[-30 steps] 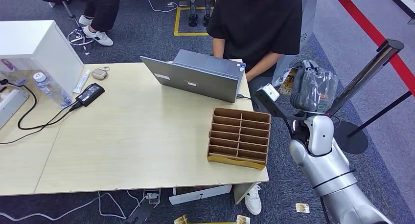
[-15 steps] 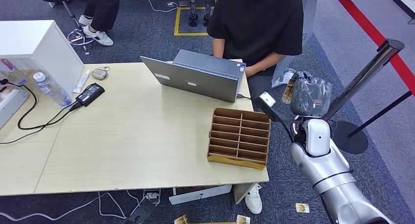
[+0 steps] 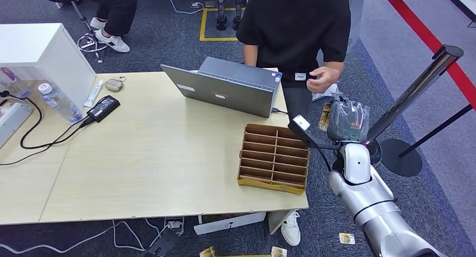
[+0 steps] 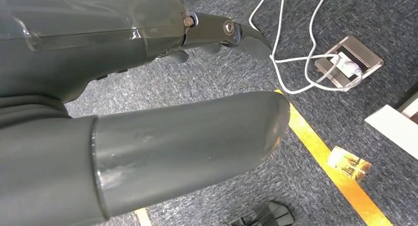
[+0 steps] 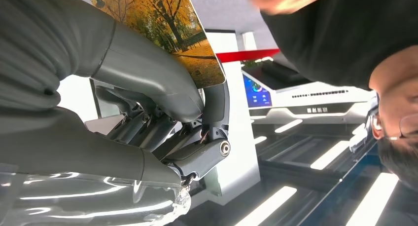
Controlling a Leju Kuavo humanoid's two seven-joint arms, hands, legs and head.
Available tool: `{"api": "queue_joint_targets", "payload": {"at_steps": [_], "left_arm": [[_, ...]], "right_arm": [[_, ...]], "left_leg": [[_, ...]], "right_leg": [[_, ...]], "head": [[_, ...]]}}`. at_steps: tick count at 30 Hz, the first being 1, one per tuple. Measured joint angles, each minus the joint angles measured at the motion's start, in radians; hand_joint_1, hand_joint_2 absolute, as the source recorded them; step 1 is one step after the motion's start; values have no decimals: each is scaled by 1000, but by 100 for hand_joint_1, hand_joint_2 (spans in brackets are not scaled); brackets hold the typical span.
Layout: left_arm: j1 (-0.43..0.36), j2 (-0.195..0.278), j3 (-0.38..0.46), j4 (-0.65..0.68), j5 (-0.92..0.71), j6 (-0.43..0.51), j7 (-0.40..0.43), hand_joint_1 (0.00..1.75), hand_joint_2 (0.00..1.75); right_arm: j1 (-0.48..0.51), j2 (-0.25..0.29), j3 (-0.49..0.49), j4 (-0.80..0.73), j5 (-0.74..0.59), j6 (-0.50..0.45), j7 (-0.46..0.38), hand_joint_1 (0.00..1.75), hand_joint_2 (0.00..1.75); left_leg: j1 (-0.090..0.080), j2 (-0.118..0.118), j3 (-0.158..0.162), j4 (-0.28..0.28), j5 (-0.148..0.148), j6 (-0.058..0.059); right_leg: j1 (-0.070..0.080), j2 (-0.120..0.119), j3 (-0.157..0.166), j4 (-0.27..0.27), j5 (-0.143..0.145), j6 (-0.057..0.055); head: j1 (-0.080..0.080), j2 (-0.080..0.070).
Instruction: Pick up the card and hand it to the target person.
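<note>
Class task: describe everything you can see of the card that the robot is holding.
The card is thin, flat and stiff-looking, with a printed photo of autumn trees in yellow-orange leaves over a path. The right hand pinches it between thumb and fingers, so part is hidden; one rounded corner sticks out. It is held raised toward the person in the black shirt, whose hand reaches near but hasn't touched it.

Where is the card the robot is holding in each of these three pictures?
Head view: the card peeks out as a yellowish edge beside the raised right hand, right of the table.
Left wrist view: not there; a different card lies on the carpet.
Right wrist view: upper middle, an autumn-tree picture gripped in the fingers.
Shared landmark: the person's black shirt.
</note>
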Motion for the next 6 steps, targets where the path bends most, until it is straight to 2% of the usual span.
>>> {"api": "queue_joint_targets", "payload": {"at_steps": [6], "left_arm": [[0, 0, 0, 0, 0, 0, 0, 0, 0]], "right_arm": [[0, 3, 3, 13, -14, -2, 0, 175, 175]], "left_leg": [[0, 0, 0, 0, 0, 0]], "right_leg": [[0, 0, 0, 0, 0, 0]], "head": [[0, 0]]}}
